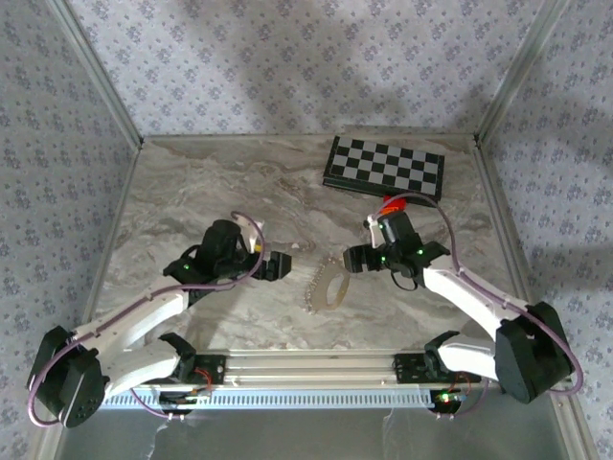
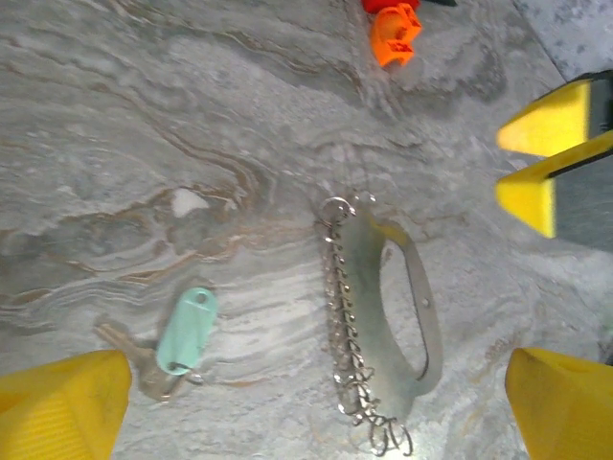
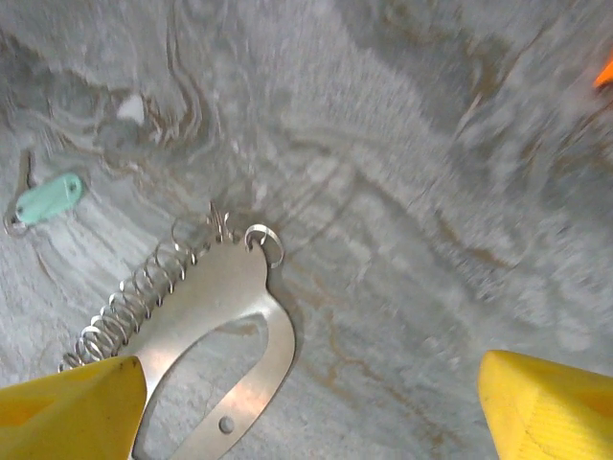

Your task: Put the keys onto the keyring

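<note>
Silvery keyring point(image 2: 366, 307) is lying flat on the marble table point(image 2: 192, 115), with small rings lining one edge. Teal-tagged key point(image 2: 187, 329) is lying near it, not touching. Left gripper point(image 2: 311, 407) and right gripper point(image 3: 306, 407) are hovering on either side of the keyring, fingers spread, gripping nothing.

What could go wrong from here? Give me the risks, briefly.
1. The key lies flat on the table, apart from the keyring; the left fingers may push it rather than lift it.
2. The keyring's loose chain could snag a finger and drag the ring askew.
3. The right fingers hang close beside the keyring too, so the two arms might collide there.
</note>
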You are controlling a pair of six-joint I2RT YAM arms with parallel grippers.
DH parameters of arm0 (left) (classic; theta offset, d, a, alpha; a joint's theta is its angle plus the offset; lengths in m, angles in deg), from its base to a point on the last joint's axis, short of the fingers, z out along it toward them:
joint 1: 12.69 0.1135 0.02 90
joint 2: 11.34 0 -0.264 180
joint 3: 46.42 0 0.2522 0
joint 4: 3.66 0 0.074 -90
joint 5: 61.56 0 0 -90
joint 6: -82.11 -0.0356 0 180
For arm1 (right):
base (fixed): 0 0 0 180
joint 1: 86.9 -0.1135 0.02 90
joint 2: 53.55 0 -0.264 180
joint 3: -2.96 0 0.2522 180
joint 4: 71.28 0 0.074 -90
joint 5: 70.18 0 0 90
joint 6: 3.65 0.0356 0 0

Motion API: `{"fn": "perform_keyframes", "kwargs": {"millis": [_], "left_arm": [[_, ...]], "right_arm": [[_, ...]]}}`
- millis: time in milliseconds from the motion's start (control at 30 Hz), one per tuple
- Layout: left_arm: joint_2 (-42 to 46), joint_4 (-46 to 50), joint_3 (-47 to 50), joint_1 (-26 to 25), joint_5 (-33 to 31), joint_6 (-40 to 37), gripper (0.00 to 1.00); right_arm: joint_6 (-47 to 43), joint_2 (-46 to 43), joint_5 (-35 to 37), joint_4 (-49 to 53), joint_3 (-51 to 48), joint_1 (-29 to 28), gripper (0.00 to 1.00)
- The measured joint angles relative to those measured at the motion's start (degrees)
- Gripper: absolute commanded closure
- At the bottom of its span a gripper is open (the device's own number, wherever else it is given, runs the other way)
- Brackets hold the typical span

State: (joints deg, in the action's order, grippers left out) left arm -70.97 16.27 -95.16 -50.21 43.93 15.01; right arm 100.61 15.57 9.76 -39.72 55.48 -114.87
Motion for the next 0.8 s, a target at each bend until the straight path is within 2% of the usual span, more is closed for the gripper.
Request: {"fn": "perform_keyframes", "kwargs": {"millis": [233, 800], "left_arm": [[-1.8, -4.2, 0.2, -4.1, 1.2, 1.1, 0.0], [-4.6, -10.5, 1.2, -6.5, 1.2, 3.6, 0.0]], "right_arm": [[1.1, 6.4, -5.7, -4.3, -1.4, 1.7, 0.23], [-0.7, 17.6, -12.4, -11.9, -0.6, 4.0, 0.46]]}}
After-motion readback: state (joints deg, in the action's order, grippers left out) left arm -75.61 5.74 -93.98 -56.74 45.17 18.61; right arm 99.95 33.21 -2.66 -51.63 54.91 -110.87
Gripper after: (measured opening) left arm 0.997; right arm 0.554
